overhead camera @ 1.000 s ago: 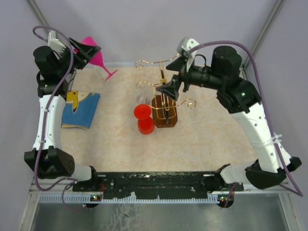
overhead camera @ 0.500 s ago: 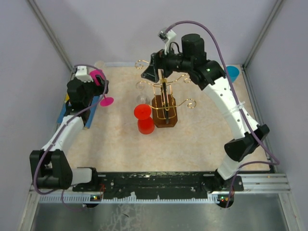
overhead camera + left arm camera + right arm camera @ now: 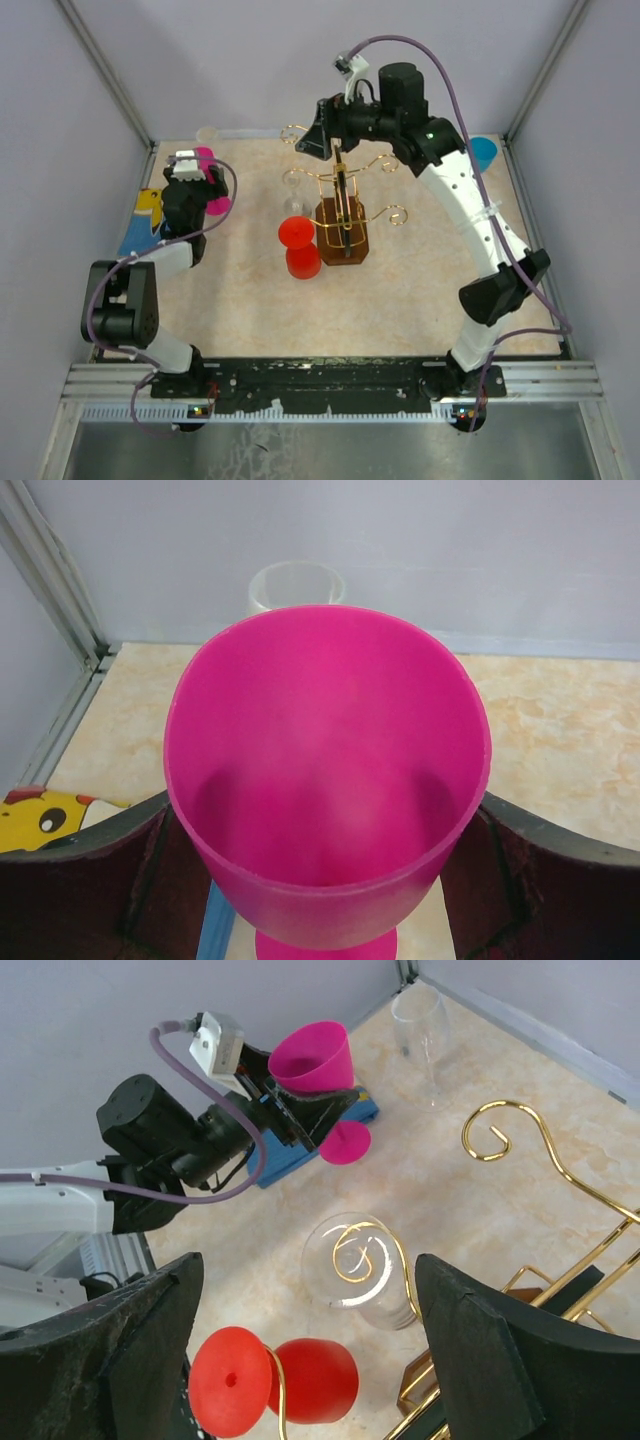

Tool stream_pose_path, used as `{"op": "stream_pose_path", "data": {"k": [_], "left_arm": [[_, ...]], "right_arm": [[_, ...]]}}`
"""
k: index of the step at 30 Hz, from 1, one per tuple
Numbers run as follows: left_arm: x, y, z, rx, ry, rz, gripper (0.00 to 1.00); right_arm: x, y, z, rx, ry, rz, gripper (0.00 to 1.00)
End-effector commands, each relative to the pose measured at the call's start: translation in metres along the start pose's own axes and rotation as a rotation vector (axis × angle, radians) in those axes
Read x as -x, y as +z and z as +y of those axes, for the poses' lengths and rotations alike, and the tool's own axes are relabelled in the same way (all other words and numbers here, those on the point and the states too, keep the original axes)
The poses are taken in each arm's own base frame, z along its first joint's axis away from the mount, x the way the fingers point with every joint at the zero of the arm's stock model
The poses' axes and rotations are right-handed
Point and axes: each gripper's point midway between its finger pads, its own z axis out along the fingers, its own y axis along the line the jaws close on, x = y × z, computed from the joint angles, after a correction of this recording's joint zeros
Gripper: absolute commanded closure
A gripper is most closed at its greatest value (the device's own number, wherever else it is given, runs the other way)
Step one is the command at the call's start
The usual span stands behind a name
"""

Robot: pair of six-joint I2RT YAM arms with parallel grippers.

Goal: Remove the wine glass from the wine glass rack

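Pink wine glass [image 3: 325, 770] off the wine glass rack [image 3: 345, 240], clenched upright in the left gripper [image 3: 195, 185]
Right gripper [image 3: 322, 138] gapes empty above the rack; clear wine glass [image 3: 362, 1270] hangs directly below it, axis vertical

Running the tally on the counter [image 3: 420, 290]: one wine glass rack [image 3: 343, 218], gold wire on a brown base. Wine glasses next, and that's four for sure: one pink wine glass [image 3: 325, 780], one red wine glass [image 3: 300, 1380], and two clear wine glasses [image 3: 360, 1272], one on the rack, the other [image 3: 420, 1022] in the far left corner. One blue object [image 3: 483, 152] far right, too small to name. One blue-and-yellow flat item [image 3: 145, 208] at the left edge.
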Motion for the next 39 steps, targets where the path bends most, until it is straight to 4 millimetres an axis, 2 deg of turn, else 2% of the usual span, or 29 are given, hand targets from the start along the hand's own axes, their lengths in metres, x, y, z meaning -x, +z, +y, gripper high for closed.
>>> {"op": "stream_pose_path", "data": {"k": [1, 7, 11, 18, 26, 31, 35, 39], "left_arm": [[0.028, 0.007, -0.001, 0.013, -0.029, -0.149, 0.27], [0.003, 0.004, 0.001, 0.024, -0.027, -0.130, 0.27], [-0.018, 0.005, 0.001, 0.032, -0.038, -0.090, 0.27], [-0.037, 0.010, 0.007, 0.071, -0.043, -0.065, 0.23], [-0.051, 0.009, 0.003, 0.051, 0.002, -0.028, 0.08], [-0.060, 0.007, 0.003, 0.052, 0.008, -0.007, 0.04], [-0.062, 0.003, 0.003, 0.054, -0.006, -0.010, 0.01], [-0.053, 0.000, 0.006, 0.072, -0.019, -0.036, 0.00]], "right_arm": [[0.031, -0.004, 0.004, 0.020, -0.021, -0.070, 0.15], [0.028, 0.011, 0.000, 0.053, 0.010, -0.053, 0.18], [0.030, 0.010, 0.001, 0.054, 0.006, -0.056, 0.18], [0.025, 0.011, -0.002, 0.053, 0.007, -0.032, 0.18], [0.008, 0.024, -0.010, 0.064, 0.039, 0.028, 0.20], [-0.006, 0.030, -0.020, 0.042, 0.067, 0.068, 0.22], [-0.019, 0.032, -0.028, 0.007, 0.096, 0.117, 0.29], [-0.030, 0.029, -0.028, -0.007, 0.134, 0.139, 0.41]]}}
